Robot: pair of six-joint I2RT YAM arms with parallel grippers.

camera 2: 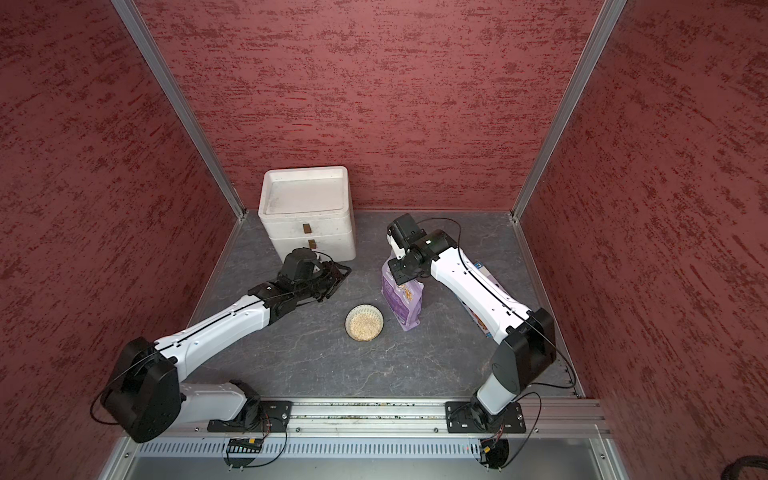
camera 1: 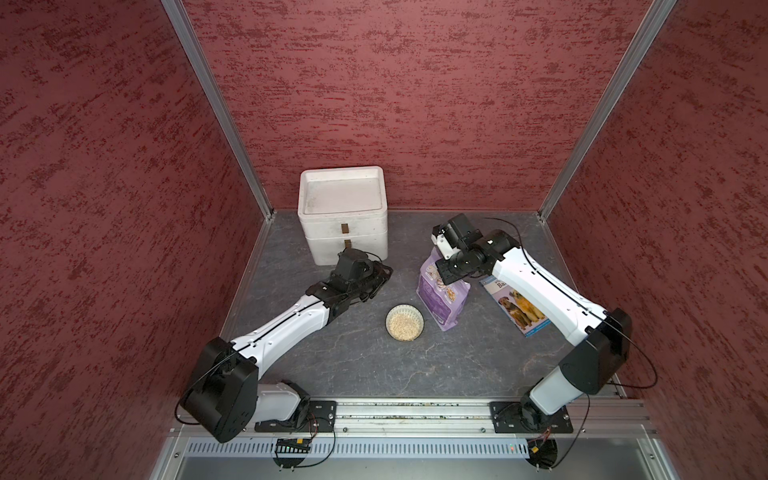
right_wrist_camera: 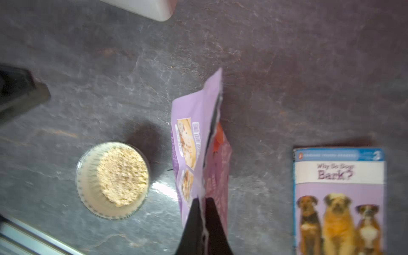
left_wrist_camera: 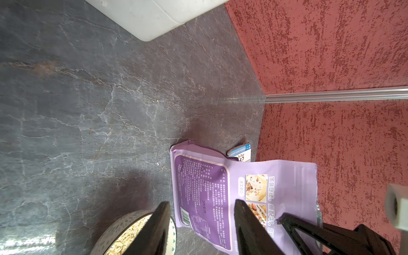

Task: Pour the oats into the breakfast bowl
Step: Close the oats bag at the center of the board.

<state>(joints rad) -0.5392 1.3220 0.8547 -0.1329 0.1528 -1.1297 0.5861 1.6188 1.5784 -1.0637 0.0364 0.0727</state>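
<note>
The oats lie heaped in the breakfast bowl, which sits near the middle of the bench, and the purple pouch is upright just beside it, toward the bench's right edge. The right gripper is pinched tight on the pouch's torn top edge. The left gripper hangs about half open with nothing in it, in front of the white drawer box at the back edge, while a dog book lies flat beyond the pouch.

The bowl holds oats, just beside the purple pouch.
</note>
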